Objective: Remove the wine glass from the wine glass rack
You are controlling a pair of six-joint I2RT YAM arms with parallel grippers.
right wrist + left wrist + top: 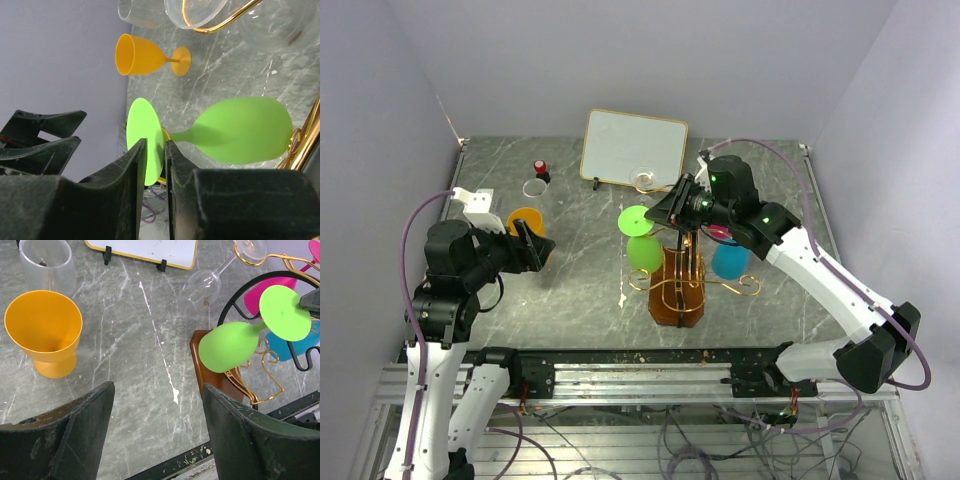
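Right hand (156,146) part open around green wine glass (240,130) foot edge; left hand (157,390) wide.

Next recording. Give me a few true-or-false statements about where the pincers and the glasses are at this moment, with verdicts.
1. The right pincer is part open around the foot of the green wine glass. True.
2. The left pincer holds the orange goblet. False: it is open and empty, and the goblet stands upright on the table, apart from it.
3. The green wine glass stands on the table. False: it hangs tilted at a gold wire arm of the wine glass rack.
4. There is also a blue glass at the rack. True.
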